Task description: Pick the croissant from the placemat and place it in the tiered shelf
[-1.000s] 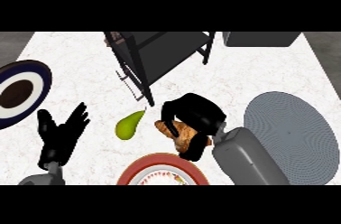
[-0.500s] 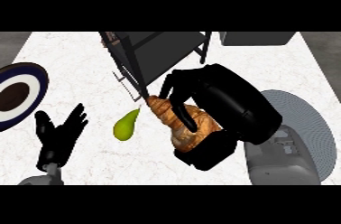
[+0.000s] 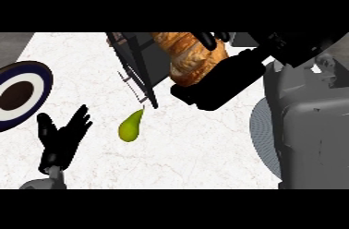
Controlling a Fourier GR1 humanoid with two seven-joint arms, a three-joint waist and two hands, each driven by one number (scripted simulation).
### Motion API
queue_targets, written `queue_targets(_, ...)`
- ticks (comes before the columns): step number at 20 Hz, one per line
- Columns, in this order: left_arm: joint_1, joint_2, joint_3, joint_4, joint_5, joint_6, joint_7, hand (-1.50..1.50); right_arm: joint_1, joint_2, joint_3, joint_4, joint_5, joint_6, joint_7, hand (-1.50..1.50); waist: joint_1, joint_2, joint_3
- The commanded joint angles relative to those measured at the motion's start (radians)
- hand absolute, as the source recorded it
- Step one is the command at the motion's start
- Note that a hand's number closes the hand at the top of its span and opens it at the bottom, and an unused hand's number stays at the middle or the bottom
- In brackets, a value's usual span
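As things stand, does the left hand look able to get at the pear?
Probably yes: the open left hand rests beside the pear, with only bare counter between them and nothing in the way.

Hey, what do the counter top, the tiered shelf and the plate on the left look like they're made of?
Counter top: white stone, likely marble, by its faint grey veining. Tiered shelf: apparently dark matte metal, judging by thin black bars. Plate: probably glazed ceramic, with navy rim, white ring and dark centre.

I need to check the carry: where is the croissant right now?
Head view, top centre: the croissant is held in the right hand at the black tiered shelf, above and right of the pear.
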Motion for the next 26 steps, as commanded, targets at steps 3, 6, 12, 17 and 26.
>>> queue_targets(3, -0.037, -0.018, 0.002, 0.076, -0.015, -0.001, -0.053, 0.0, -0.212, -0.058, -0.107, 0.266, 0.011, -0.077, -0.064, 1.5, 0.004, 0.006, -0.001)
queue_targets(6, -0.035, -0.008, -0.011, -0.003, -0.015, 0.01, 0.052, 0.0, -0.291, -0.092, -0.127, 0.368, 0.009, -0.091, -0.086, 1.5, 0.006, 0.004, -0.001)
queue_targets(12, -0.05, 0.003, 0.001, -0.007, 0.002, -0.012, 0.051, 0.0, -0.398, -0.159, -0.132, 0.681, 0.057, -0.122, -0.289, 1.5, 0.02, 0.009, -0.001)
queue_targets(17, -0.075, 0.047, 0.047, 0.05, 0.028, -0.056, 0.028, 0.0, -0.44, -0.164, -0.085, 0.851, 0.123, -0.159, -0.425, 1.5, 0.023, 0.013, -0.002)
queue_targets(26, -0.065, 0.018, 0.034, 0.081, 0.016, -0.055, -0.003, 0.0, -0.51, -0.147, -0.07, 1.121, 0.214, -0.316, -0.612, 1.5, 0.031, 0.016, -0.002)
